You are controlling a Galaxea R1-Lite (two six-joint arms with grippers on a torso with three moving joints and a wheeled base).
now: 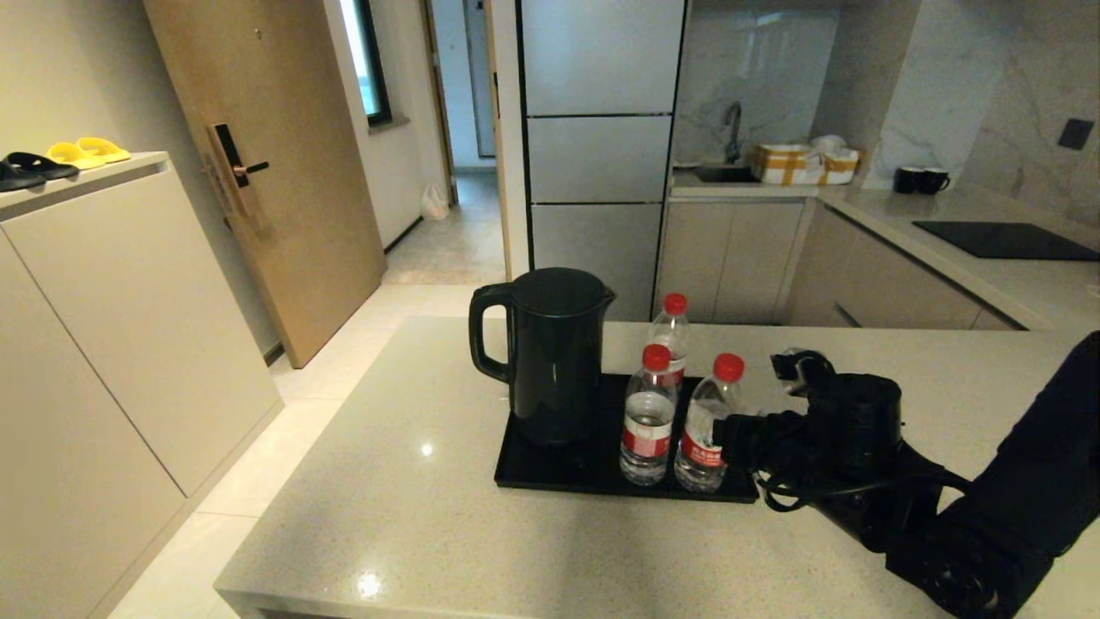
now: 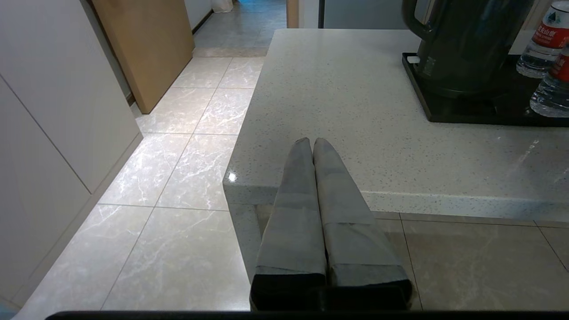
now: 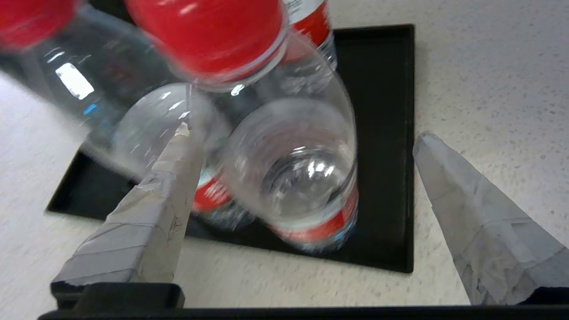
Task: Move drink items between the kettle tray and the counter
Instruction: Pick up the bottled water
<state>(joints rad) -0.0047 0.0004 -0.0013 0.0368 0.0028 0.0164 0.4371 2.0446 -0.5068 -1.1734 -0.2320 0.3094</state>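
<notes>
1. Right gripper (image 3: pixel 302 146): jaws spread wide, holding nothing, straddling the nearest bottle (image 1: pixel 706 425) at lower centre-right of the head view.
2. That bottle stands upright on the tray (image 1: pixel 550 473), at its right end. A second bottle (image 1: pixel 649 421) stands just beside it, a third (image 1: pixel 672 335) behind.
3. One finger (image 3: pixel 155 213) sits in the gap between the two front bottles. Judgement: close slowly, square on the body below the cap, so the neighbour is not tipped.
4. Kettle (image 1: pixel 546 357) occupies the tray's left half, well apart from the gripper.
5. Bare tabletop (image 1: pixel 412 499) surrounds the tray; lift clear of the rim before moving sideways.
6. Left gripper (image 2: pixel 311 144): jaws pressed together, parked off the tabletop's near edge.
</notes>
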